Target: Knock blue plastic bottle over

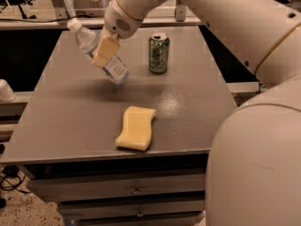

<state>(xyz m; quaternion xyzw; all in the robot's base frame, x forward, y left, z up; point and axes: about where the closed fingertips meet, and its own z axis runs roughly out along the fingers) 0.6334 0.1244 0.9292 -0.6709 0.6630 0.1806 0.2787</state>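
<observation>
The blue plastic bottle (115,69), clear with a white cap and a pale label, is tilted steeply above the grey table (197,102). Its cap points to the upper left and its base sits low to the right, near the table top. My gripper (106,51), with a tan pad, is right against the middle of the bottle, in front of it. The white arm reaches in from the upper right.
A green drink can (159,53) stands upright just right of the bottle. A yellow sponge (136,127) lies near the table's front edge. Drawers (136,190) sit under the table. A white cup (5,91) is on a shelf at the left.
</observation>
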